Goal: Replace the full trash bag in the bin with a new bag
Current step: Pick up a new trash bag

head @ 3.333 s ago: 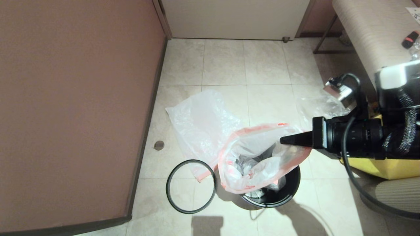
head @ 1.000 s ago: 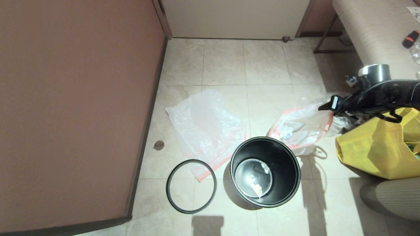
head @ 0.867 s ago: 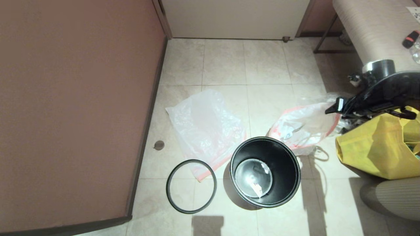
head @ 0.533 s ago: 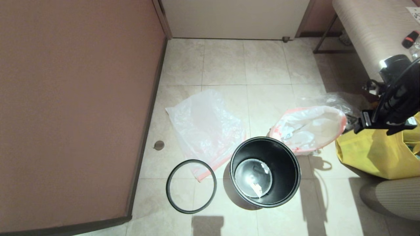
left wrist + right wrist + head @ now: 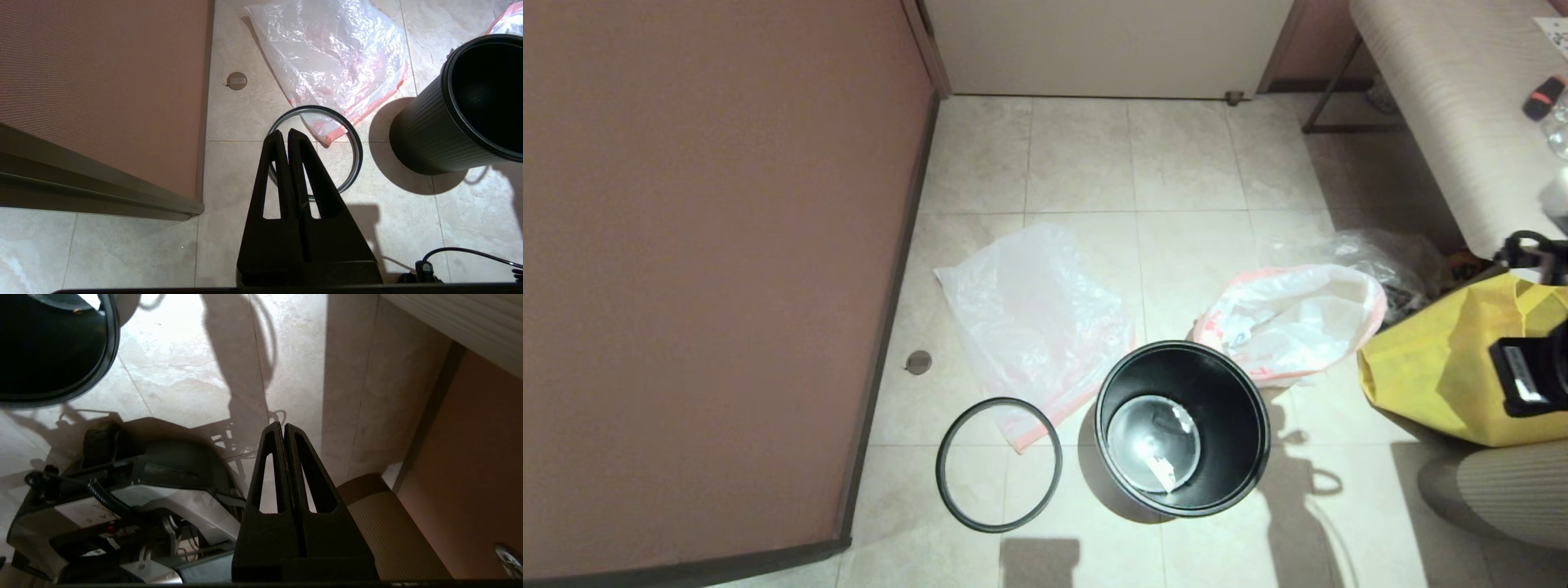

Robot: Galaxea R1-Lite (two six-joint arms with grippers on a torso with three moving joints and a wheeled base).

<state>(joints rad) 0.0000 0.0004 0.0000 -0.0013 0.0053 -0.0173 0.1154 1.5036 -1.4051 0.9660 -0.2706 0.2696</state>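
The right gripper (image 5: 283, 426) has its two black fingers pressed flat together with nothing between them; in its wrist view it points down at bare floor tiles beside the robot's own base (image 5: 135, 506). In the head view only part of the right arm (image 5: 1529, 371) shows at the right edge, in front of the big yellow bag (image 5: 1429, 376), apart from every bag on the floor. The left gripper (image 5: 284, 134) is likewise closed and empty, hanging over the loose black ring (image 5: 354, 143) that lies flat on the tiles. That ring (image 5: 999, 464) sits just left of the bin (image 5: 1183, 429), which stands upright on the floor with no liner in it; a scrap of paper lies on its shiny bottom. Just behind and to the right of the bin, touching its rim in the head view, lies the full trash bag (image 5: 1294, 318), slumped on its side with its pink-red band around the mouth and its far end resting against the yellow bag. A crumpled colourless clear bag (image 5: 1380, 253) lies behind it, near the bench (image 5: 1437, 98). The new bag (image 5: 1033, 318) is spread flat on the tiles to the left of the bin, near the brown wall panel (image 5: 711, 269), with one pink-edged corner overlapping the ring. A small round floor plug (image 5: 919, 362) sits between that bag and the panel.
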